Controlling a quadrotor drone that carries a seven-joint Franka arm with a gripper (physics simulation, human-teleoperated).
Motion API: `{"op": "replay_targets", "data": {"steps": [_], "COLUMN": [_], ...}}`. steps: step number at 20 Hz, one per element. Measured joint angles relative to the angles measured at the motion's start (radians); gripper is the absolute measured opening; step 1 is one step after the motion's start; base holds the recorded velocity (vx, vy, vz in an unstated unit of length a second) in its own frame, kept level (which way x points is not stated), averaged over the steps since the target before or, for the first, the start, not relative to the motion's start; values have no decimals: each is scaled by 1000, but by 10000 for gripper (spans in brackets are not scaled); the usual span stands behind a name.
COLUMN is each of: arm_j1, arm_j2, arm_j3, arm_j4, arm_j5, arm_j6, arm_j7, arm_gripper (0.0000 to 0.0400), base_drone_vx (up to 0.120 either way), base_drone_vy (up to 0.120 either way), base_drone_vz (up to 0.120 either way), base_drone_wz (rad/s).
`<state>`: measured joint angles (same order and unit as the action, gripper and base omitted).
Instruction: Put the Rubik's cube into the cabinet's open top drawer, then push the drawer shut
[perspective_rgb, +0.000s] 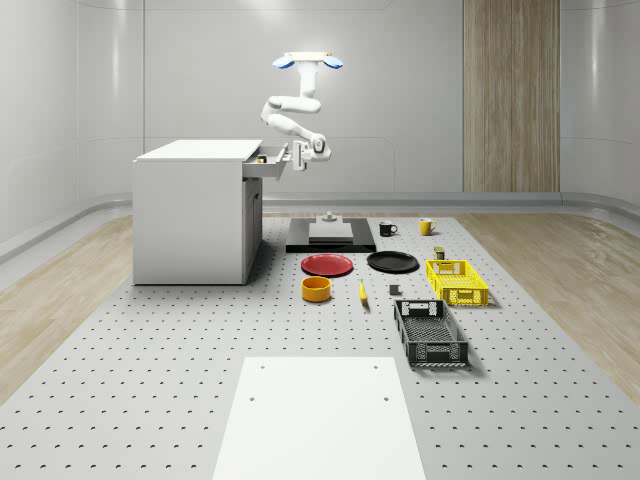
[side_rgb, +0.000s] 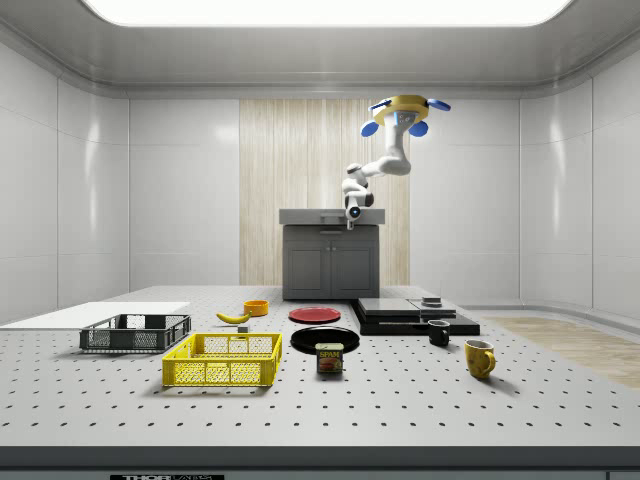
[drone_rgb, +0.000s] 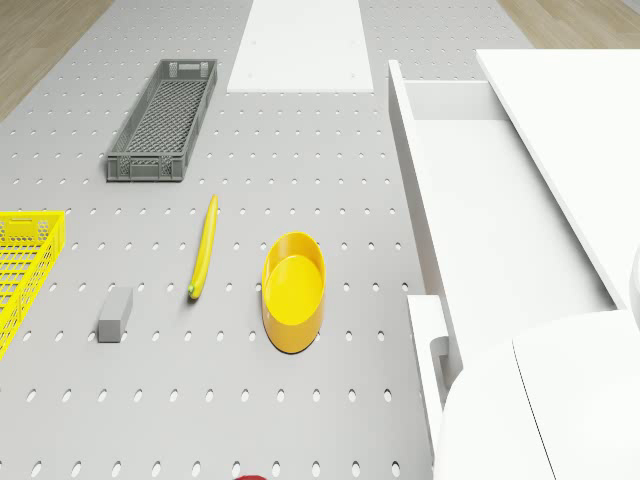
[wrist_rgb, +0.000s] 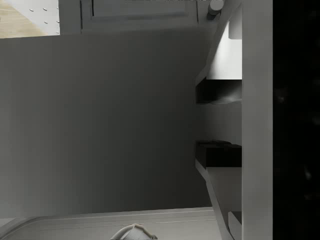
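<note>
The white cabinet (perspective_rgb: 195, 215) stands on the perforated table with its top drawer (perspective_rgb: 272, 160) pulled out. A small yellowish thing (perspective_rgb: 262, 158), apparently the Rubik's cube, lies inside it. The drone (perspective_rgb: 310, 62) hovers above and just beyond the drawer's front. Its arm bends down so that my gripper (perspective_rgb: 298, 158) hangs right at the outer face of the drawer front. In the wrist view the gripper (wrist_rgb: 200, 122) is open, its dark pads (wrist_rgb: 217, 152) apart with nothing between them, close along the grey drawer front (wrist_rgb: 100, 125). From the drone, the drawer's white inside (drone_rgb: 500, 200) lies beside the arm.
A black platform (perspective_rgb: 330, 238), a red plate (perspective_rgb: 327, 265), a black plate (perspective_rgb: 392, 262), a yellow bowl (perspective_rgb: 316, 289) and a banana (perspective_rgb: 362, 292) lie on the table in front of the cabinet. Further out are a yellow crate (perspective_rgb: 456, 281), a grey crate (perspective_rgb: 430, 333), two mugs and a white slab (perspective_rgb: 318, 420).
</note>
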<state>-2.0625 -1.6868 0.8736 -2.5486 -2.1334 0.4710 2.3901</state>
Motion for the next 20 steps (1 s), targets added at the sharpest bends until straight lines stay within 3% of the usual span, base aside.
{"op": "replay_targets", "data": {"steps": [9, 10, 11, 20], "arm_j1": [168, 177, 182, 320], "arm_j2": [-11, -11, -13, -17], "arm_j3": [-26, -59, -65, -84], "arm_j4": [-30, -41, -40, -16], "arm_j5": [-320, -321, -335, -607], "arm_j6": [25, 30, 36, 113], "arm_j7": [-293, -217, -231, -489], "arm_gripper": [106, 106, 106, 105], "base_drone_vx": [0, 0, 0, 0], "base_drone_vy": [0, 0, 0, 0], "base_drone_vz": [0, 0, 0, 0], "base_drone_wz": [0, 0, 0, 0]}}
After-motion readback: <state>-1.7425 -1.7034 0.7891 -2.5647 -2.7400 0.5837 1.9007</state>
